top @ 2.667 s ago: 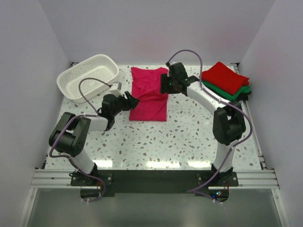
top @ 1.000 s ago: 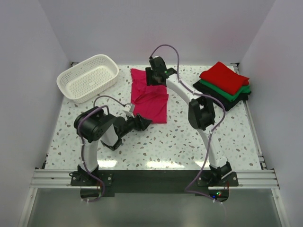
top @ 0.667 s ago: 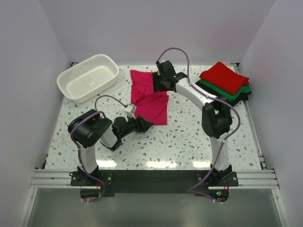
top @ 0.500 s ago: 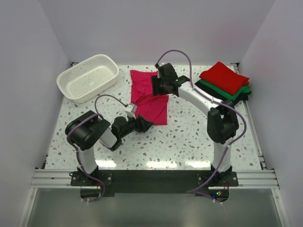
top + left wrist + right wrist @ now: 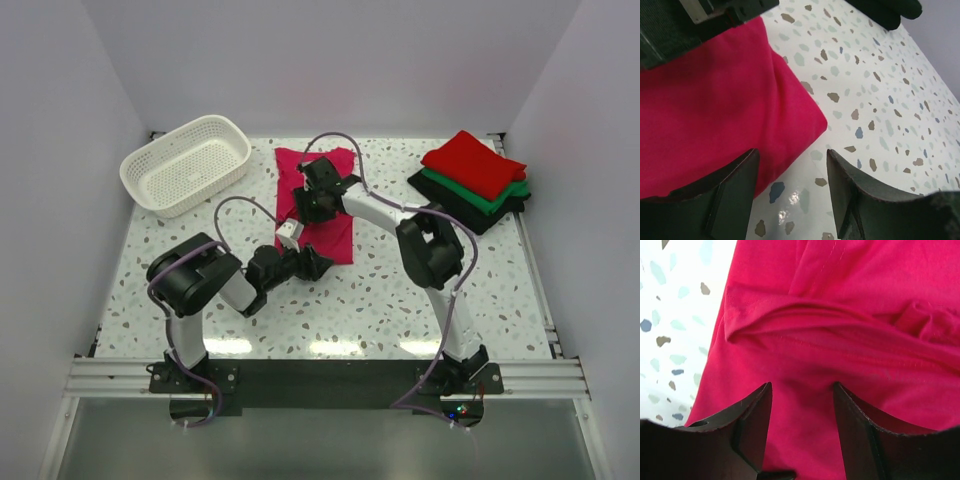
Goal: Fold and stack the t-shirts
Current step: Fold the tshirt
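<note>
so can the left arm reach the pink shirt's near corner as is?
Probably yes: the left gripper is open, a corner of the pink shirt lies right ahead of it, nothing between. The right gripper sits farther up.

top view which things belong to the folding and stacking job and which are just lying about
Job: magenta-pink cloth t-shirt mid-table; folded red cloth t-shirt; folded green cloth t-shirt under it; folded black cloth t-shirt at the bottom.
Lying about: white plastic lattice basket, far left.
</note>
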